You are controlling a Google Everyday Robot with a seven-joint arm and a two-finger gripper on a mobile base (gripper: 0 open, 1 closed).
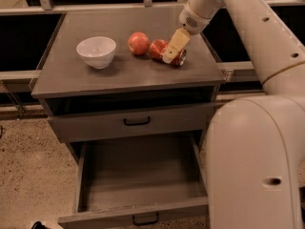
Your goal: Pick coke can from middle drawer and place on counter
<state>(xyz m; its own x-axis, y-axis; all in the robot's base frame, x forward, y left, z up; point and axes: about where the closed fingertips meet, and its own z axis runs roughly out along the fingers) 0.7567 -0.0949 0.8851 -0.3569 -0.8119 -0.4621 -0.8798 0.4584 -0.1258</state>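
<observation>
The coke can [157, 49] lies on its side on the counter [119, 78], to the right of centre, silver end pointing right. My gripper [172, 47] reaches down from the upper right and sits over the middle of the can, hiding part of it. The can rests on the counter top. The middle drawer [95, 216] is pulled open below, and nothing shows inside it.
A red apple [138, 43] sits just left of the can, almost touching it. A white bowl [96, 51] stands on the counter's left half. The drawer above [138, 122] is shut. My white arm and base [257, 166] fill the right side.
</observation>
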